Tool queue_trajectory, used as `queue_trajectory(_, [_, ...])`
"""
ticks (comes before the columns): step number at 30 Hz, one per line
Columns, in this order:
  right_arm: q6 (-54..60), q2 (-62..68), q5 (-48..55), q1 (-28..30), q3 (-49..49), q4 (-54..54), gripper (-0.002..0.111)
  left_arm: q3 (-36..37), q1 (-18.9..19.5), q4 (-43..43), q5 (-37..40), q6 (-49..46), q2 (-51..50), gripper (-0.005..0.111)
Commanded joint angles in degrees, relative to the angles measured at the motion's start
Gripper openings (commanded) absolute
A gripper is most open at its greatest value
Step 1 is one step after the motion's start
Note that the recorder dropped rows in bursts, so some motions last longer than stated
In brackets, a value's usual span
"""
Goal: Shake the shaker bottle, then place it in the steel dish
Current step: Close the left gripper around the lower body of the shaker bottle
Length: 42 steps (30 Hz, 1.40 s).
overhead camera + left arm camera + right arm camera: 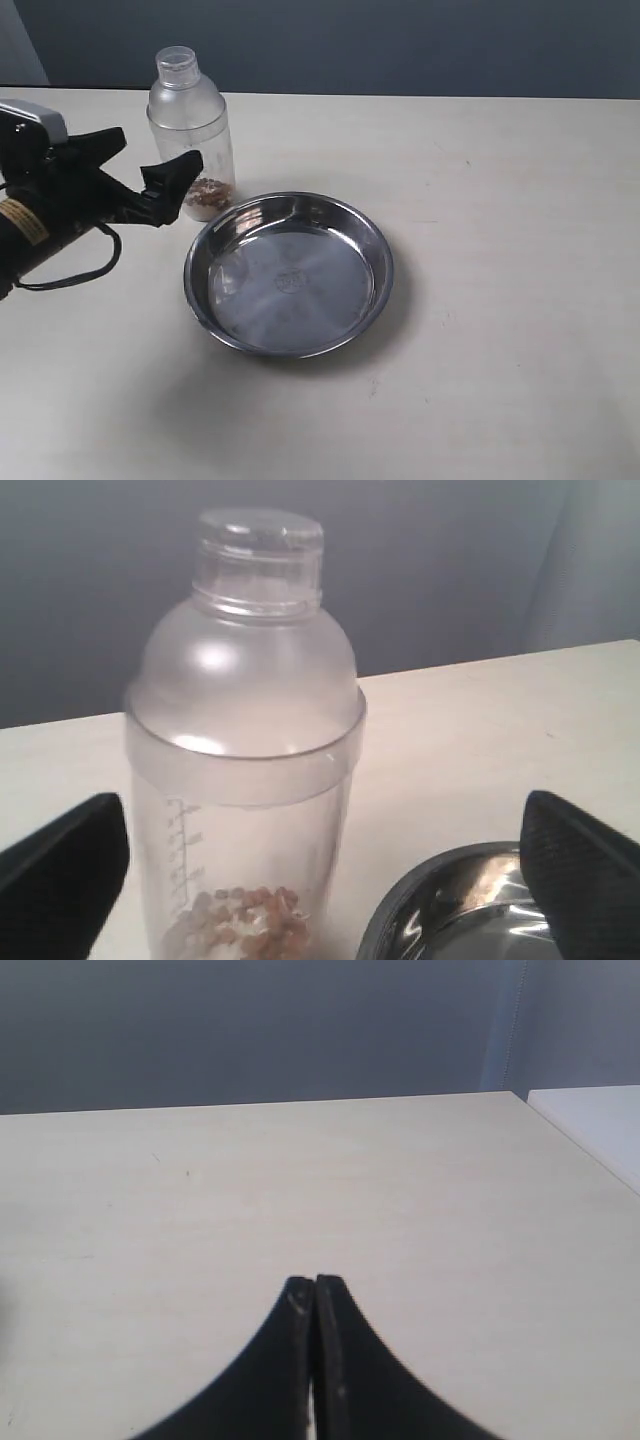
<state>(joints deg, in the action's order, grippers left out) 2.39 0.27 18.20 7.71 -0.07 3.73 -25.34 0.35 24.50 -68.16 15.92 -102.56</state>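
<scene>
**Shaker upright beside dish, L gripper spread short of it**

The shaker bottle point(190, 125) stands upright on the table point(500, 200), just outside the steel dish point(290, 285) at its far-left rim in the exterior view. Can't tell if bottle and rim touch. Cap on, brown grains lie at the btm. The dish holds nothing.

The left gripper point(158, 150) is level w/ the bottle's lower half on the side away from the dish. Its fingers point(60, 870) are spread wide, not yet around the bottle, not clamping.

The right gripper point(315, 1295) has its fingers pressed together, holding nothing, over bare table. Its place rel. to the dish can't be told.
</scene>
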Motion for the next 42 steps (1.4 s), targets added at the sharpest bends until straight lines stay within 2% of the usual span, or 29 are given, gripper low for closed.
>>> queue_trajectory(1, [0.1,-0.3,-0.7,0.2,0.1,0.0,-0.001,-6.0,0.1,5.5,-1.8,0.6,-4.8,0.105])
queue_trajectory(17, [0.1,-0.3,-0.7,0.2,0.1,0.0,-0.001,-16.3,0.1,3.6,-1.8,1.2,-12.9,0.105])
queue_trajectory(27, [0.1,-0.3,-0.7,0.2,0.1,0.0,-0.001,-20.2,0.1,2.8,-1.8,1.1,-18.2,0.105])
queue_trajectory(38, [0.1,-0.3,-0.7,0.2,0.1,0.0,-0.001,-29.8,0.1,2.6,-1.8,2.3,-26.3,0.105])
queue_trajectory(42, [0.1,-0.3,-0.7,0.2,0.1,0.0,-0.001,-30.8,0.1,1.6,0.1,2.5,-26.8,0.102])
